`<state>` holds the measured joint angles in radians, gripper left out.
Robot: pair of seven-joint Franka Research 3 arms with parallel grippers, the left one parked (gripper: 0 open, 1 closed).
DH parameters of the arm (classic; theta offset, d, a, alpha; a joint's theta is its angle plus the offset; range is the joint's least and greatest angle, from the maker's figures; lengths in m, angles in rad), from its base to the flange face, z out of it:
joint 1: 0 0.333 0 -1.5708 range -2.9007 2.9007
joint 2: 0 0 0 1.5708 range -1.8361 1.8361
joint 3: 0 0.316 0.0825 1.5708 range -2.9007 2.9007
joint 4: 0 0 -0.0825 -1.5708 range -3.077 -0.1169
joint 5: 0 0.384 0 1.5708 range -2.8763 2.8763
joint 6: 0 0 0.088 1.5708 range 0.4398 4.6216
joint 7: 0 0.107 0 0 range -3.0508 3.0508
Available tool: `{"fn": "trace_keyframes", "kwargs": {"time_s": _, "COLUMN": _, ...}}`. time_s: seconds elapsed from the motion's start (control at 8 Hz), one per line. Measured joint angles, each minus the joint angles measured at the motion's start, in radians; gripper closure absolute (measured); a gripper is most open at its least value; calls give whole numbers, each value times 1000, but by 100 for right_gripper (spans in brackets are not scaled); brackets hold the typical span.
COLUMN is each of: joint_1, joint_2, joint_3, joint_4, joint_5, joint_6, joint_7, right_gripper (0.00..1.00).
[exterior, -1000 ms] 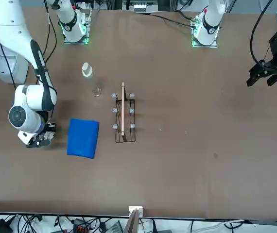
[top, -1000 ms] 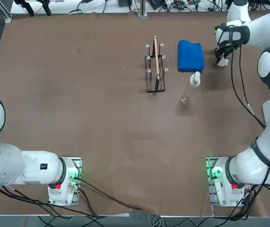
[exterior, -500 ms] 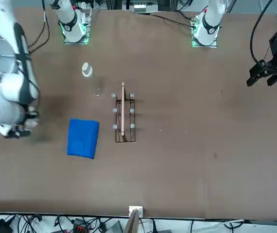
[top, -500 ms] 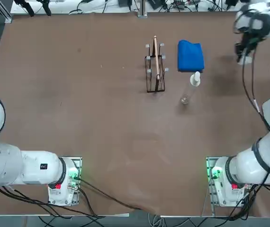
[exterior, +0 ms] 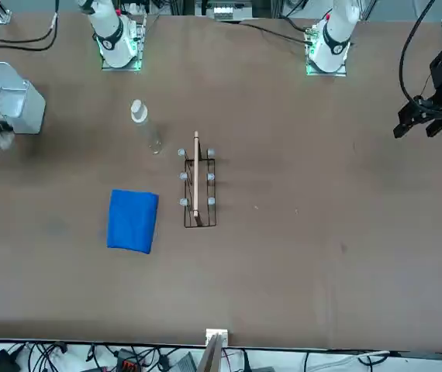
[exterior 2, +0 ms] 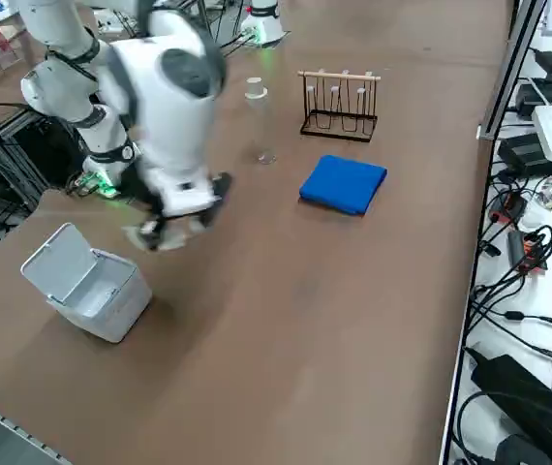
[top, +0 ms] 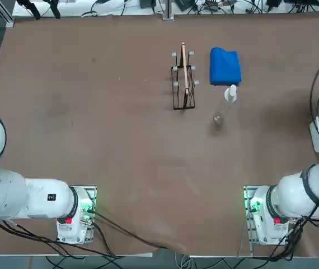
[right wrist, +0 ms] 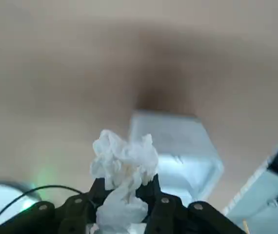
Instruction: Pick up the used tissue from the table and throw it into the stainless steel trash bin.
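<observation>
The right pincer (right wrist: 124, 195) is pinching the single tissue (right wrist: 124, 163) above the table (exterior 2: 305, 310), the one bin (exterior 2: 87, 286) sitting just below and ahead of it. Letting go early — short of the bin's opening — is risking the wad landing beside it.

I count one crumpled white paper tissue (right wrist: 123, 168), pinched in one right hand (right wrist: 124, 195). One pale silvery-grey metal trash bin with rounded corners (exterior 2: 92, 286) stands on the matte brown surface (top: 120, 145). I also count one folded blue cloth (top: 225, 66), one black wire rack (top: 183, 81) and one small clear bottle with a white cap (top: 227, 100).
</observation>
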<state>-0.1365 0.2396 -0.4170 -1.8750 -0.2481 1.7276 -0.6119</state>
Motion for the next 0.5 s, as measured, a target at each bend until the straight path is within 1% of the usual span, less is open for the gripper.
{"fn": "trace_keyframes", "kwargs": {"time_s": 0.12, "joint_1": -67, "joint_2": -18, "joint_3": -3, "joint_4": -37, "joint_5": -37, "joint_6": 8, "joint_7": -51, "right_gripper": 75}}
{"fn": "trace_keyframes", "kwargs": {"time_s": 0.25, "joint_1": -130, "joint_2": -33, "joint_3": -4, "joint_4": -87, "joint_5": -54, "joint_6": 45, "joint_7": -98, "right_gripper": 75}}
{"fn": "trace_keyframes", "kwargs": {"time_s": 0.5, "joint_1": -207, "joint_2": -42, "joint_3": -4, "joint_4": -185, "joint_5": -62, "joint_6": 156, "joint_7": -149, "right_gripper": 78}}
